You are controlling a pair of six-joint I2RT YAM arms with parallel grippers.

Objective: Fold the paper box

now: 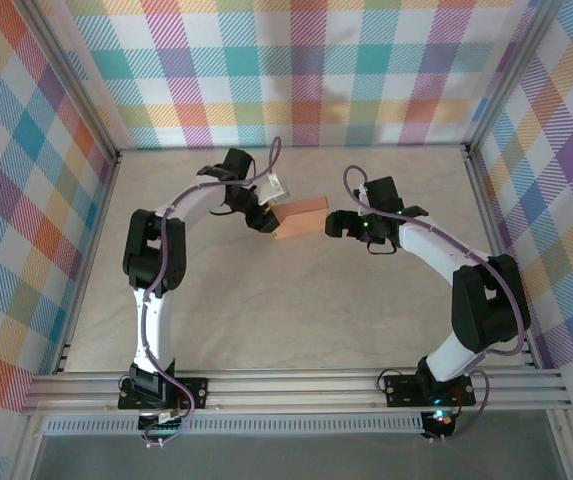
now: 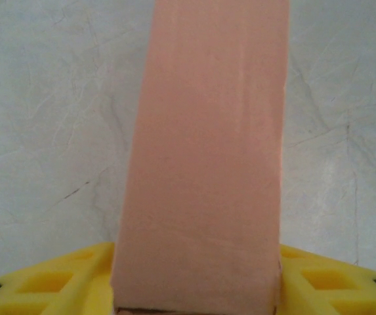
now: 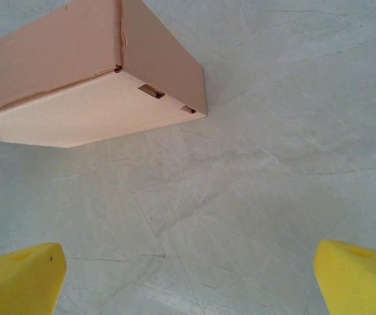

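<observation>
The paper box (image 1: 301,215) is a closed salmon-orange rectangular box, held tilted above the grey table near its middle. My left gripper (image 1: 269,220) grips the box's left end. In the left wrist view the box (image 2: 207,164) runs away from the camera, and the yellow fingers (image 2: 63,282) press against both of its sides at the left gripper (image 2: 197,279). My right gripper (image 1: 334,222) sits just right of the box, apart from it. The right wrist view shows the box (image 3: 76,72) from above at upper left, and the right gripper (image 3: 188,275) is open with only table between its fingers (image 3: 17,275).
Plaid cloth walls (image 1: 296,70) and aluminium frame posts enclose the table on three sides. A metal rail (image 1: 296,385) runs along the near edge at the arm bases. The wrinkled grey table surface (image 1: 296,310) lies bare in front of the arms.
</observation>
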